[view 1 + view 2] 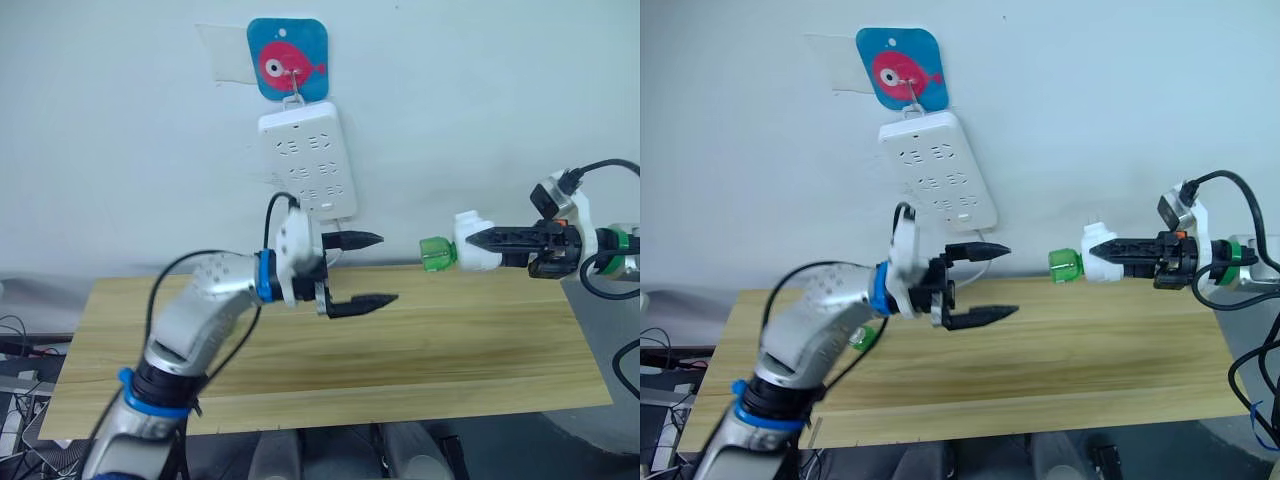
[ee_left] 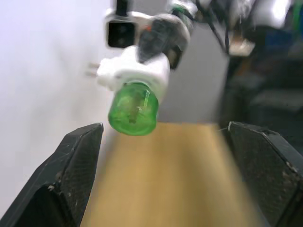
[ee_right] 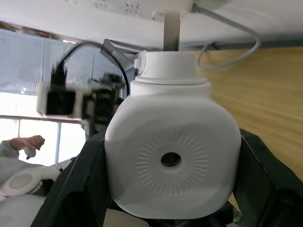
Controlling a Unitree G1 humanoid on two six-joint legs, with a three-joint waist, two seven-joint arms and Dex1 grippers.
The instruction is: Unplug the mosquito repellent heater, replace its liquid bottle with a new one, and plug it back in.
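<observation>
Two tools hang above my wooden surface (image 1: 400, 350). My right tool (image 1: 478, 240) clamps the white heater (image 1: 475, 243), its green bottle (image 1: 436, 254) pointing left; my left tool (image 1: 375, 270) gapes wide and empty across open air, well inside the front edge.

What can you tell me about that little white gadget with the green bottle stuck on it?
The heater is a small white plastic unit, rounded-square, with a round dark hole ringed by fine ribs on its face. A clear green bottle is attached to one end, pointing toward the left tool, which is open. The right tool clamps the heater's sides, holding it sideways in the air above the wooden table, unplugged.
</observation>
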